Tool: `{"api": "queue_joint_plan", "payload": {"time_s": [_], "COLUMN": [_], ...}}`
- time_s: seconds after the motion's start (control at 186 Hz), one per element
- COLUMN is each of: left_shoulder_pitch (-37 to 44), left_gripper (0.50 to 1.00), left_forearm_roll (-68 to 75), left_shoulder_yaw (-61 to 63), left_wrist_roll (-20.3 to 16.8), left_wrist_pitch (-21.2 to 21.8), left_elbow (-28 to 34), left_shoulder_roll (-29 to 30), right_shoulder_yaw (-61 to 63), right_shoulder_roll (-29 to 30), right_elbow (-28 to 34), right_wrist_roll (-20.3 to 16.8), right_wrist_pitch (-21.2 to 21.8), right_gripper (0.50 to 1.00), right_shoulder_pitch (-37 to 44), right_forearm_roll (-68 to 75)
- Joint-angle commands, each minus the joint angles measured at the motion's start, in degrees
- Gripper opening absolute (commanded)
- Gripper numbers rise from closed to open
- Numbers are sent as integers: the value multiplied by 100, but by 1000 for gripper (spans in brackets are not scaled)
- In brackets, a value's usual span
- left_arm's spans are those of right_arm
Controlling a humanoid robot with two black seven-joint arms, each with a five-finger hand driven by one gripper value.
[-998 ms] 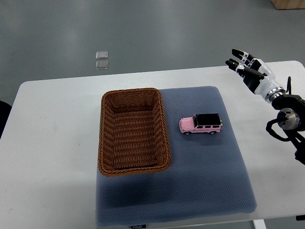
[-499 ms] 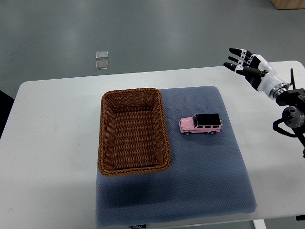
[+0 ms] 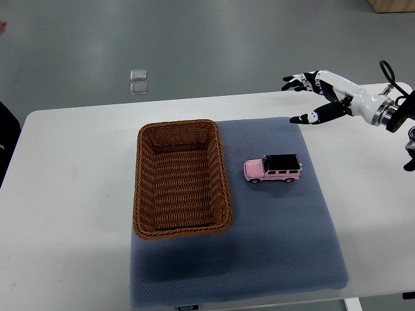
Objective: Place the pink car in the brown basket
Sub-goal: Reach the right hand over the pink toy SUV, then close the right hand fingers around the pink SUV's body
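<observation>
My right hand point(image 3: 319, 97) hangs over the far right corner of the blue mat point(image 3: 285, 259), fingers spread wide, thumb apart, holding nothing. The pink car point(image 3: 273, 169) sits on its wheels on the mat's right half, well apart from my hand. The brown basket point(image 3: 224, 184) lies along the mat's left edge, just beside the car.

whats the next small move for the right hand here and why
Probably bring the right robot hand down and toward the pink car. The hand is open and holds nothing, hovering over the far right corner of the blue mat, while the car sits untouched on the mat, to the right of the empty brown basket.
</observation>
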Motion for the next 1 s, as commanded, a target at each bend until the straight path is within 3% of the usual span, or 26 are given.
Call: {"api": "queue_joint_plan", "payload": {"time_s": [0.0, 0.306, 0.992], "left_shoulder_pitch": [2, 29, 38], "left_gripper": [1000, 1000, 1000], "left_forearm_roll": [-1, 7, 16], "left_shoulder_yaw": [-1, -10, -1], "left_wrist_roll": [0, 0, 9], "left_wrist_pitch": [1, 1, 1], "left_elbow": [-1, 175, 236], "left_shoulder_roll": [0, 0, 0], "right_shoulder_yaw": [-263, -888, -1521], "right_shoulder_roll": [-78, -245, -157], "right_elbow": [284, 864, 847], "right_wrist_roll": [37, 63, 64], "right_wrist_pitch": [-83, -373, -751], "right_gripper": [907, 907, 903], "right_shoulder_pitch": [-20, 6, 15], "right_forearm_roll": [-730, -1812, -2524]}}
